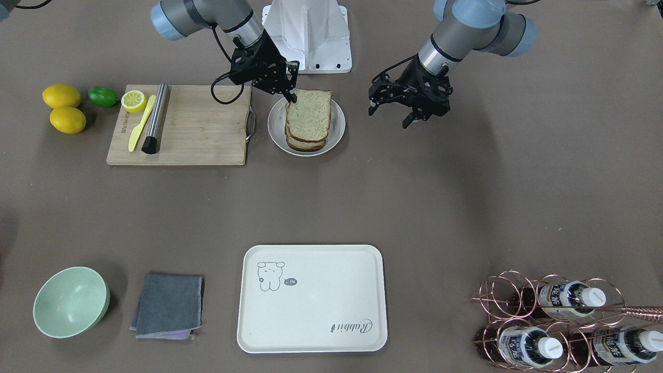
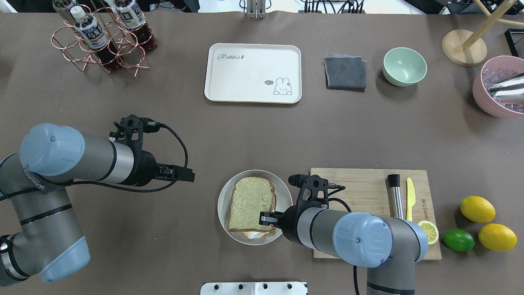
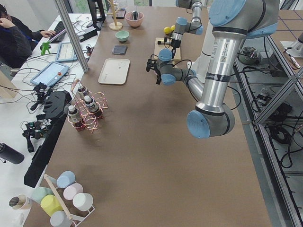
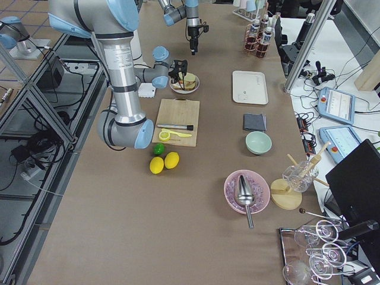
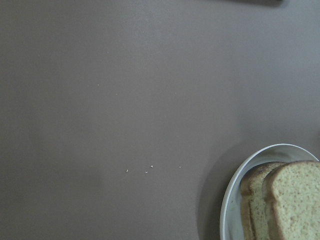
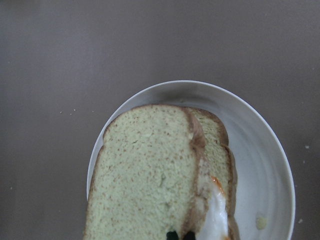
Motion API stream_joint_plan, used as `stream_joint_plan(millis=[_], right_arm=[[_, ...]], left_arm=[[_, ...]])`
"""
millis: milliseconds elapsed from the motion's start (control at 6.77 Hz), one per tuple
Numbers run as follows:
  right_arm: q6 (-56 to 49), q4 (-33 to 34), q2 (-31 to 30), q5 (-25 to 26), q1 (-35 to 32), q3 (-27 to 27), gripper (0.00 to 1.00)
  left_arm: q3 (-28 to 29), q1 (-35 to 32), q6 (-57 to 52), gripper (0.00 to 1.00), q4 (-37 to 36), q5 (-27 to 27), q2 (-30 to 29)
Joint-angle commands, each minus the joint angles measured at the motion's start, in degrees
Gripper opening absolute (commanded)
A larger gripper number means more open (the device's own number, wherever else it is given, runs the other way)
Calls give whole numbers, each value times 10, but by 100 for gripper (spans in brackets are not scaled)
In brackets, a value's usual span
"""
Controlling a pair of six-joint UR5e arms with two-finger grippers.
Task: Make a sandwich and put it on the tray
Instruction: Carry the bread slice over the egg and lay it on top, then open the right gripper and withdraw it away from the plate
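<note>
Sandwich [image 6: 150, 170] cropped, egg [image 6: 216, 222] mostly hidden, plate [image 6: 262, 160] rim cut

Count coming in: two bread slices [image 1: 309, 115], one egg [image 6: 216, 215], one plate [image 1: 336, 129], one tray [image 1: 321, 321], two whole lemons [image 1: 61, 96], one lime [image 1: 103, 96], three bottles [image 1: 570, 295], two bowls [image 1: 70, 303], one cloth [image 1: 168, 305]

The left arm [image 2: 94, 157] and right arm [image 2: 315, 227] are silver-grey cylindrical tubes with pale blue round joint caps [image 2: 53, 143], each cap carrying a small central screw. The left gripper [image 1: 388, 118] and right gripper [image 1: 293, 98] are black, open-framed two-finger units. Just behind each gripper sits a black collar, from which a black braided cable [image 2: 184, 146] loops. Farthest back stands a white base [image 1: 311, 36] with dark bolt heads.
</note>
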State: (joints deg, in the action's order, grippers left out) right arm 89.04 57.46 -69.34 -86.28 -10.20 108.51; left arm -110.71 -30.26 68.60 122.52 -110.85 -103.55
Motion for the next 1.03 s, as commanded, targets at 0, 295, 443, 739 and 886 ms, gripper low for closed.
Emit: stream_joint_plan(millis=[0, 295, 443, 739, 886], right_arm=[[-2, -1, 0, 17, 14, -1, 0], [-30, -2, -4, 36, 13, -1, 100], [-31, 2, -4, 27, -6, 9, 100], [-31, 67, -22, -109, -125, 49, 100], [-61, 112, -39, -167, -180, 50, 100]], left_arm=[[1, -1, 0, 98, 0, 0, -1], [1, 0, 0, 98, 0, 0, -1], [1, 0, 0, 98, 1, 0, -1], [2, 5, 0, 98, 0, 0, -8], [2, 6, 0, 98, -1, 0, -12]])
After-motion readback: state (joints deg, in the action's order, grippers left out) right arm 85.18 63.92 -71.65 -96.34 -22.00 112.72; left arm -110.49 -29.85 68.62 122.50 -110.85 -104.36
